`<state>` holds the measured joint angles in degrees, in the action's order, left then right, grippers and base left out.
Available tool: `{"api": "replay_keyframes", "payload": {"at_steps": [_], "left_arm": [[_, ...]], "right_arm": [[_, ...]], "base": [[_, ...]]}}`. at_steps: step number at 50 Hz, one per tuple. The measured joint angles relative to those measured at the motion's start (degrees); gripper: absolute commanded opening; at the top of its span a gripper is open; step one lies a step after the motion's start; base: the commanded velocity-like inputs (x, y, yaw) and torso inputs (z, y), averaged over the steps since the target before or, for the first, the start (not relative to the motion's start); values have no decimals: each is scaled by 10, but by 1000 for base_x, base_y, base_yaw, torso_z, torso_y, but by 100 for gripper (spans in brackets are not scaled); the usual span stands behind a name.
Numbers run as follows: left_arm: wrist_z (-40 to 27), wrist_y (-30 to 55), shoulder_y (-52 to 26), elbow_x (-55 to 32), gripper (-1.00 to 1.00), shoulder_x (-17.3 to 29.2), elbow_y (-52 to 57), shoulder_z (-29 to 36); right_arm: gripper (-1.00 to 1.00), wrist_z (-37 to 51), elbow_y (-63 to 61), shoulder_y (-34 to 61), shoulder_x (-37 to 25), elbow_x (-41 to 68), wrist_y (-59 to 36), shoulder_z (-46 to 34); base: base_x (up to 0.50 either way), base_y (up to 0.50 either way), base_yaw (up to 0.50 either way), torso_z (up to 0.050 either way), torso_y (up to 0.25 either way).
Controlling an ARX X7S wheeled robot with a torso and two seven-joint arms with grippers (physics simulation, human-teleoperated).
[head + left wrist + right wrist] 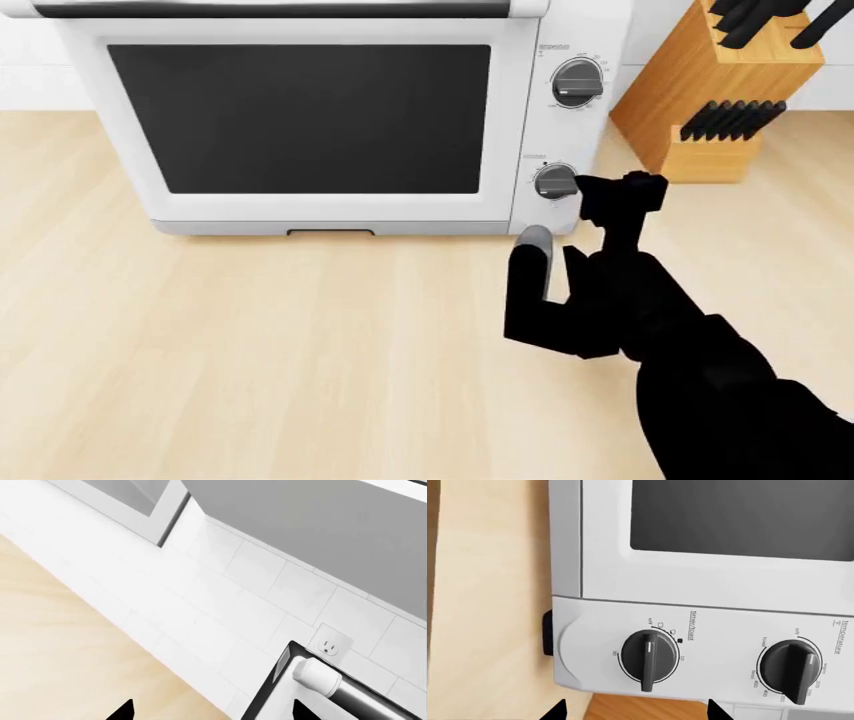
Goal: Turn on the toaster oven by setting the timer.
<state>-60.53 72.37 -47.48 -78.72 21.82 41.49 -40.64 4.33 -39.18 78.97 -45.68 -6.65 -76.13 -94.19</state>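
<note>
The white toaster oven (334,215) with its dark glass door stands at the back of the wooden counter. Its side panel carries two grey knobs. In the right wrist view the timer/toast knob (649,659) has its white mark near the "off" label, and the temperature knob (792,667) sits beside it. My right gripper (637,712) is open, its two dark fingertips spread wider than the timer knob and a short way in front of it, touching nothing. In the head view that gripper (603,192) hovers just right of the lower knob (555,181). My left gripper (213,714) is open and empty.
A wooden knife block (714,90) with black handles stands right of the oven. The left wrist view faces a white tiled wall with an outlet (328,647), a black appliance edge with a steel handle (347,692), and pale countertop (60,645).
</note>
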Motion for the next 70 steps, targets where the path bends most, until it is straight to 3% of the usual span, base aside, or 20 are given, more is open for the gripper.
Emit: {"api": "replay_keyframes", "payload": {"at_steps": [70], "left_arm": [[-10, -31, 26, -15, 100, 14, -3, 14]], "right_arm": [[100, 0, 135, 5, 45, -10, 67, -11]], "base": [[0, 0, 0, 0, 0]]}}
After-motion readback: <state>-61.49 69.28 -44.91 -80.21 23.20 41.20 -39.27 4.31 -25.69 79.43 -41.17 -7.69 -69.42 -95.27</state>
